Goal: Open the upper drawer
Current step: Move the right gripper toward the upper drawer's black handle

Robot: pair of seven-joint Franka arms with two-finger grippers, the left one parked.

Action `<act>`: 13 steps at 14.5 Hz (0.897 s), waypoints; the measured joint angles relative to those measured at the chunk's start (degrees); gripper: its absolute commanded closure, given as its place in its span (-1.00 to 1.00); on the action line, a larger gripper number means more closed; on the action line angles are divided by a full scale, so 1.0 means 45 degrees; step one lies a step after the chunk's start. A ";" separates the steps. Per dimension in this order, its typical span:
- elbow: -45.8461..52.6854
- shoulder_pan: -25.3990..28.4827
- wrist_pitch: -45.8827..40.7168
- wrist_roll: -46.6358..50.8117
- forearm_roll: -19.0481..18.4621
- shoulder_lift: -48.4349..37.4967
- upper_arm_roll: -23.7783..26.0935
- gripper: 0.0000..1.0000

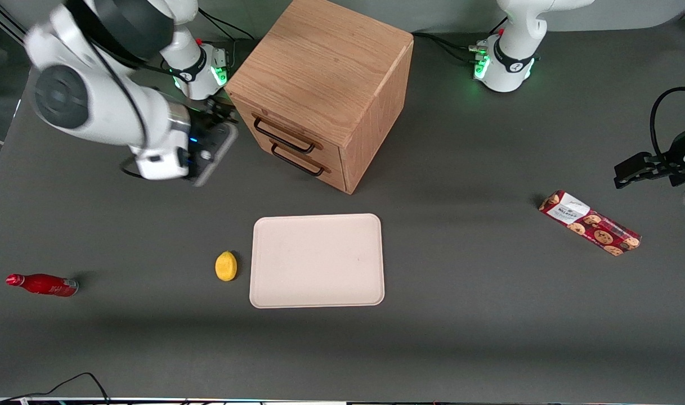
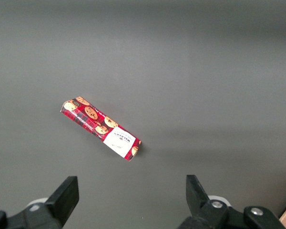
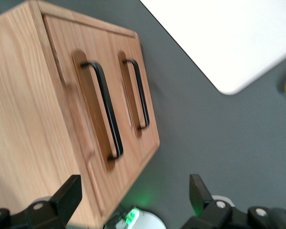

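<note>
The gripper (image 3: pixel 133 195) stands wide open and holds nothing; its two black fingers (image 3: pixel 66 198) are spread well apart and touch no object. It sits near the front of the wooden cabinet (image 1: pixel 325 73), facing the drawer fronts but clear of them. In the front view the gripper (image 1: pixel 215 149) hangs above the table (image 1: pixel 460 315), beside the cabinet's front, toward the working arm's end.

The upper drawer (image 1: pixel 294 126) is the top one of two in the cabinet and sits closed, flush with the front. Its black bar handle (image 3: pixel 105 109) is untouched. The lower drawer (image 1: pixel 308 160) lies directly beneath it, also closed, with a matching handle (image 3: pixel 138 93).

Nothing lies between gripper and handle. A pale tray (image 1: pixel 318 260) rests nearer the camera than the cabinet, a lemon (image 1: pixel 225 265) just beside it. A red bottle (image 1: pixel 43 284) lies toward the working arm's end; a cookie packet (image 1: pixel 590 223) toward the parked arm's end.

The arm (image 1: pixel 94 95) is bent, its wrist turned sideways toward the cabinet front.
</note>
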 measured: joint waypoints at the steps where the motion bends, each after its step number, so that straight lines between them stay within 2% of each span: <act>1: -0.0052 0.0038 0.0531 0.0000 0.0000 0.0282 0.0264 -1.00; 4: -0.0686 0.0103 0.1680 0.0000 0.0000 0.0572 0.0581 -1.00; 13: -0.2898 0.0086 0.3059 0.0033 0.0445 0.0550 0.0639 -1.00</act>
